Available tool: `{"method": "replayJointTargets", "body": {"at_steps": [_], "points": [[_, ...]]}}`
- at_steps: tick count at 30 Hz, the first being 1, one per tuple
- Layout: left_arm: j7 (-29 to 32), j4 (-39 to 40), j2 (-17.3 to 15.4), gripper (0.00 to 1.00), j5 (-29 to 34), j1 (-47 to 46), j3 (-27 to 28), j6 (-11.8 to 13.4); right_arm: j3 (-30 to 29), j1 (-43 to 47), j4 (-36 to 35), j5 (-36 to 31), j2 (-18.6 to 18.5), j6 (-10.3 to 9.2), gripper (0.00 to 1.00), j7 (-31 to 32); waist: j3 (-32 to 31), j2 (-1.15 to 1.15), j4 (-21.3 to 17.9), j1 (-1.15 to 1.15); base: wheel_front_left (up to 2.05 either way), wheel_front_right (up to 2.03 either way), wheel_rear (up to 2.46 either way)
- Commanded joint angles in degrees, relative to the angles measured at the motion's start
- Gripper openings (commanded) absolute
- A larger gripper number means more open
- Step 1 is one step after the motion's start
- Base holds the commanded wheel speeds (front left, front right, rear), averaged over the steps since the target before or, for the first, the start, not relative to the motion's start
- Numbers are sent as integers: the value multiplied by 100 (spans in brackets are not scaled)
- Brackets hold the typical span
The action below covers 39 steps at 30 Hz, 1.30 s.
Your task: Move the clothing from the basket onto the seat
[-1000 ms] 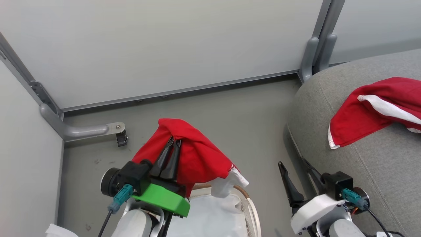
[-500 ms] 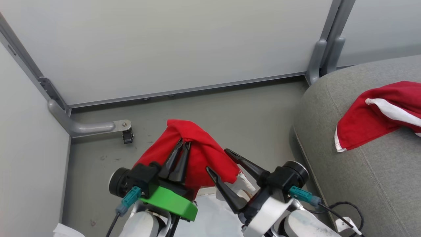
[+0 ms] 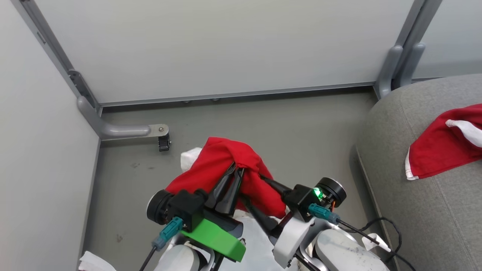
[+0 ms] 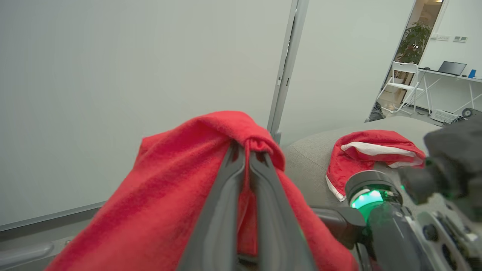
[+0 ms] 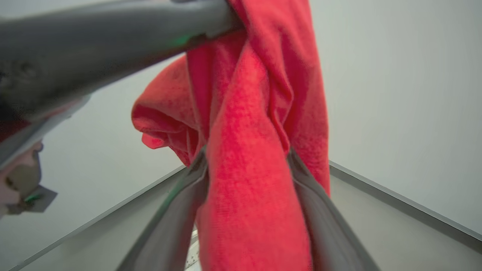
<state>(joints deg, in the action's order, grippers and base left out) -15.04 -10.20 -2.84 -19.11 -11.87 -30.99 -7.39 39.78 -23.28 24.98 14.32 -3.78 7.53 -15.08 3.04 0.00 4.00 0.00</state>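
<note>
A bright red garment (image 3: 222,165) hangs from my left gripper (image 3: 237,171), which is shut on a fold near its top; the left wrist view shows the pinch (image 4: 248,148) close up. My right gripper (image 3: 253,187) comes in from the right. It is open, and its fingers (image 5: 301,177) stand on either side of the hanging cloth (image 5: 248,150). A second red garment with a white band (image 3: 440,154) lies on the grey seat (image 3: 433,218) at the right. Most of the basket is hidden under my arms; a bit of its white liner (image 3: 254,242) shows.
Grey partition walls close off the back and left. A metal foot with a caster (image 3: 162,142) stands on the floor at the left. My right arm's black cable (image 3: 388,226) loops beside the seat's base. In the left wrist view a white chair (image 4: 401,81) stands far off.
The right gripper swung in from the lower right and now has its fingers either side of the held garment. The left gripper kept its hold. The head camera shifted, sliding the scene rightward.
</note>
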Motion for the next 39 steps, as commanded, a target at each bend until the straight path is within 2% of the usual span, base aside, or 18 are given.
{"method": "replayJointTargets", "body": {"at_steps": [1, 4, 5, 6, 7, 10, 14, 27, 34, 39], "points": [[-20, 5, -13, 0, -31, -86, 10, -19, -8, -40, 24, 43, 16, -7, 0, -11, 24, 0, 49, 0, 0, 0, 0], [-20, 4, -13, 0, 18, -33, 67, -19, -119, 71, -20, 118, 23, -8, 0, -12, 10, 0, 10, 0, 0, 0, 0], [-20, 77, -11, 45, 76, -2, 125, -19, -193, 121, -88, 107, 32, -8, 0, -12, 17, 0, -31, 0, 0, 0, 0], [-21, 120, -11, 96, 74, 35, 171, -18, -242, 169, -130, 98, 35, -8, 0, -11, 22, 0, -70, 0, 0, 0, 0], [-20, 132, -11, 100, 76, 82, 201, -16, -298, 221, -164, 93, 34, -8, 0, -11, 34, 0, -116, 0, 0, 0, 0], [-13, 144, -14, 100, 136, 124, 293, -15, -490, 317, -272, 79, 25, -7, 0, -12, 105, 0, -323, 0, 0, 0, 0], [-13, 99, -13, 100, 213, 171, 409, -16, -710, 479, -409, 108, 25, -8, 0, -12, 190, 0, -812, 0, 0, 0, 0], [-12, -37, -17, 100, 352, -118, 483, -18, -1223, 797, -645, 149, 19, -7, 0, -13, 603, 0, -2636, 0, 0, 0, 0], [-13, -145, -20, 100, 404, -220, 452, -18, -1479, 882, -712, 138, 39, -7, 0, -12, 735, 0, -3200, 0, 0, 0, 0], [-13, -193, -20, 100, 461, -294, 404, -19, -2090, 781, -866, 169, 62, -7, 0, -13, 859, 0, -3331, 0, 0, 0, 0]]}}
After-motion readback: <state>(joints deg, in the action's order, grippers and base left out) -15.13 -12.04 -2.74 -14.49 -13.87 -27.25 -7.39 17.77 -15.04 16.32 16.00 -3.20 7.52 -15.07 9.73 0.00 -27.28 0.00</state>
